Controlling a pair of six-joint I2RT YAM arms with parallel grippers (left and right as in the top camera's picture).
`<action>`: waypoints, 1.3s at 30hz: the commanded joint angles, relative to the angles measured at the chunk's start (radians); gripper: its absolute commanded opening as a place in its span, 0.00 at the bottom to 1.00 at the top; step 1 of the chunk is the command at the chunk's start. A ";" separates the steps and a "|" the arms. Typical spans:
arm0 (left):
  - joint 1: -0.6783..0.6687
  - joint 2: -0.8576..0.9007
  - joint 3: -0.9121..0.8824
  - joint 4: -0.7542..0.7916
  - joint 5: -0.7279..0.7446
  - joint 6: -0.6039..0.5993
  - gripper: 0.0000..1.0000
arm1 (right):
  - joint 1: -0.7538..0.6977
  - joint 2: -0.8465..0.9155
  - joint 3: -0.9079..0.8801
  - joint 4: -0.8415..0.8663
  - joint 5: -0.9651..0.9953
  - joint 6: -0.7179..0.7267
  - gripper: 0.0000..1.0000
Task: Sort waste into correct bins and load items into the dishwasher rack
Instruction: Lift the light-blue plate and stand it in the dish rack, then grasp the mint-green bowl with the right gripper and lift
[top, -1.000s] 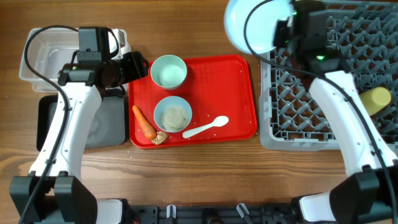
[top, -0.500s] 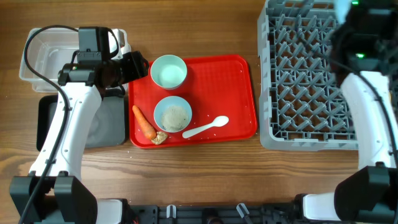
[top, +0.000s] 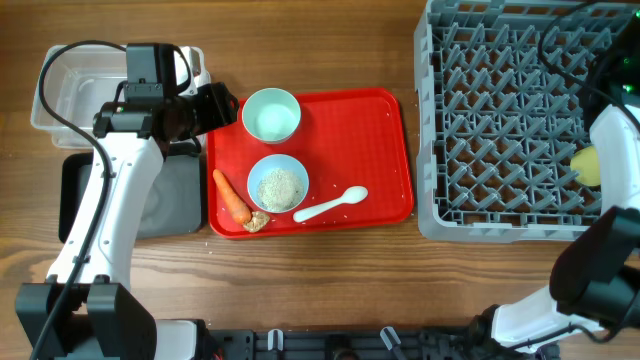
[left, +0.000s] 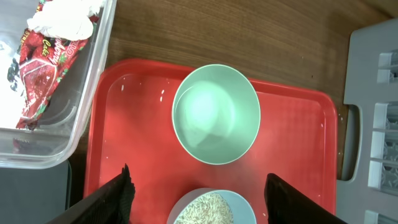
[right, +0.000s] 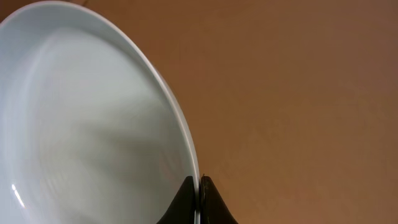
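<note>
From overhead, the carrot (top: 232, 196), beige lump (top: 258, 221), spoon (top: 330, 205), rice bowl (top: 278, 185) and empty bowl (top: 271, 114) sit on the red tray (top: 380, 150). A yellow cup (top: 588, 165) lies in the rack (top: 500, 130).

In the left wrist view, the left hand (left: 199, 182), fingers spread, hovers beside the empty bowl. The wrapper (left: 46, 62) lies in the clear tub (left: 93, 93).

In the right wrist view, the right hand (right: 199, 186) pinches the rim of the plate (right: 93, 112).

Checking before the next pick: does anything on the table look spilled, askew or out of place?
Little stands out. The beige food lump sits at the red tray's near-left corner beside the carrot, and a few white specks lie loose on the tray near the empty bowl. Nothing looks broken.
</note>
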 joint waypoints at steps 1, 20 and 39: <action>-0.004 0.004 0.010 -0.001 -0.002 0.006 0.68 | -0.023 0.050 0.022 0.054 0.021 -0.087 0.04; -0.004 0.004 0.010 -0.012 -0.002 0.005 0.66 | -0.027 0.158 0.017 0.060 -0.072 -0.109 0.18; -0.004 0.004 0.010 -0.012 -0.002 0.005 0.67 | 0.199 0.135 0.018 0.033 -0.159 -0.025 1.00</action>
